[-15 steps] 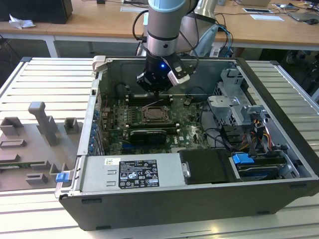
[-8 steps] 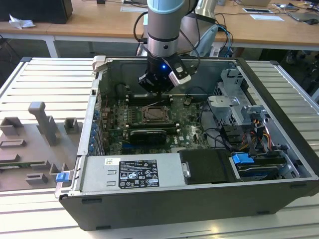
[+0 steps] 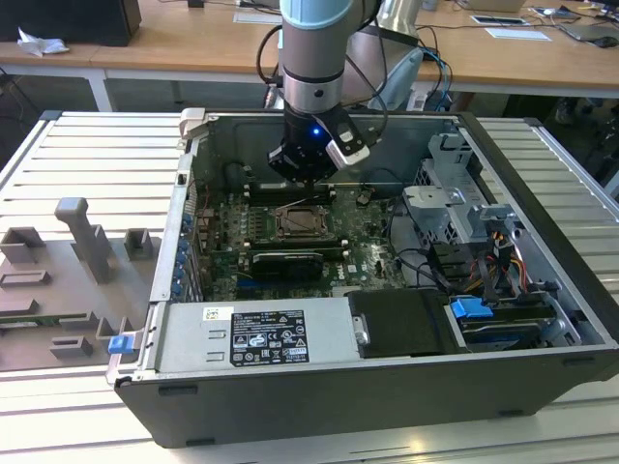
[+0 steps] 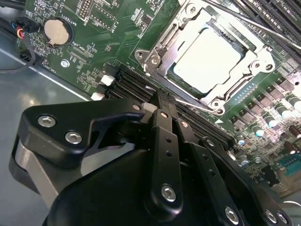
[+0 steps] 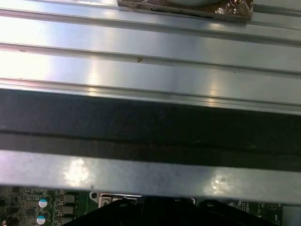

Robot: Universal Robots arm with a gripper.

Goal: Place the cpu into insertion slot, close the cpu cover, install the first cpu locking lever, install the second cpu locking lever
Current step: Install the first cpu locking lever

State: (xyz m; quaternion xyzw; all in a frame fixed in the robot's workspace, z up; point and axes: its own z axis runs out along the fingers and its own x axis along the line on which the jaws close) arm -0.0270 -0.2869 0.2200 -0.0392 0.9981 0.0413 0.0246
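1. The cpu [image 4: 210, 60] already lies in the insertion slot [image 4: 157, 70], the cpu cover [image 4: 256, 59] seemingly down around it.
2. Tool [image 4: 162, 106]: fingers together, empty, just beside the slot; keep your approach square.

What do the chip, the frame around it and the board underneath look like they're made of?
The chip: pale brushed metal, matte sheen. The frame: shiny stamped metal, probably steel, with bright glints. The board: green lacquered circuit board, likely fibreglass, though that is a guess.
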